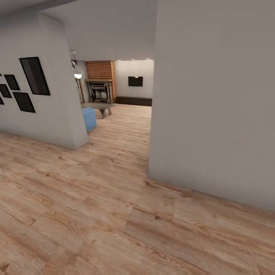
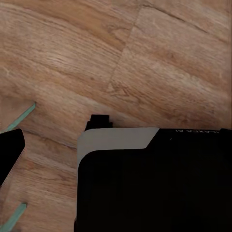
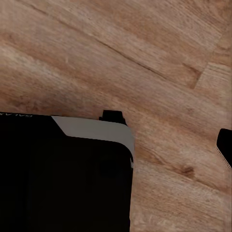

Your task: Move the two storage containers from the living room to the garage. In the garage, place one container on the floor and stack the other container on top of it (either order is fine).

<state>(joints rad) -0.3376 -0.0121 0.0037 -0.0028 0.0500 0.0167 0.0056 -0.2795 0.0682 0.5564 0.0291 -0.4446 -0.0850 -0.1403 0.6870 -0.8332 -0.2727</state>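
Doorway to living room (image 1: 122, 95) is narrow; right wall corner (image 1: 149, 168) may clip base. Fingers' state: can't tell.

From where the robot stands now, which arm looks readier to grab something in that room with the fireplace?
Neither yet. The brick fireplace and blue sofa lie far ahead through the opening, and both wrist cameras look down at wood floor. Driving closer comes first; then the choice can be judged.

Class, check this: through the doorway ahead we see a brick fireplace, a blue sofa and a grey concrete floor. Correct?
Not quite. The floor is light wood planks, not grey concrete, as the head view shows. The brick fireplace and the blue sofa are there.
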